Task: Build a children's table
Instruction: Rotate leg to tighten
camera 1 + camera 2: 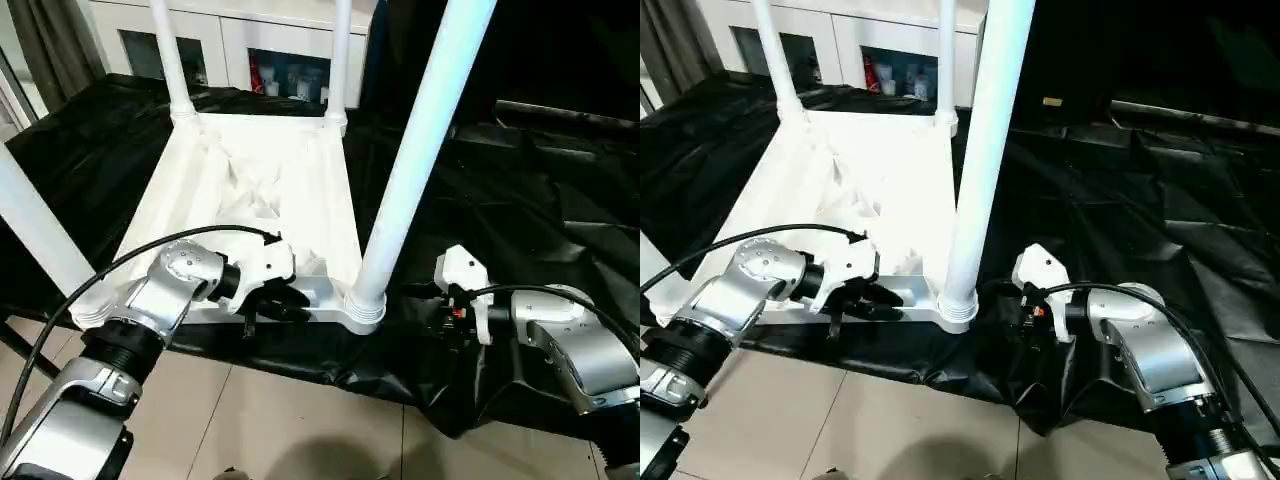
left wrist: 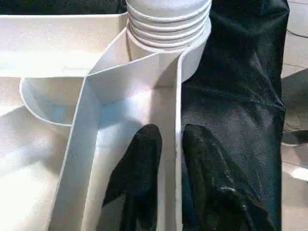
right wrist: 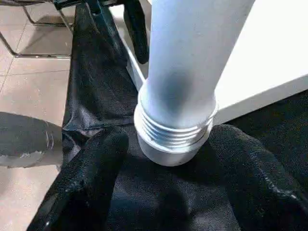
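White table top lies upside down on black sheeting – ribbed underside up, legs pointing up. Four legs stand in the corner sockets: near right leg, near left leg, two far legs by the white cabinet behind.

Left gripper is at the near edge of the top, just left of the near right socket. In the left wrist view its two black fingers straddle the thin near wall of the top – one inside the rib channel, one outside against the sheeting. Gap is narrow, with the wall between the fingers; can't tell if they press on it.

Right gripper sits just right of the near right leg's base, above the sheeting. Right wrist view: fingers spread wide on either side of the leg's threaded collar, not touching it – open, holding nothing.

Collar threads show above the socket rim in both wrist views. Tiled floor below the table edge, black cable loops over the left forearm.
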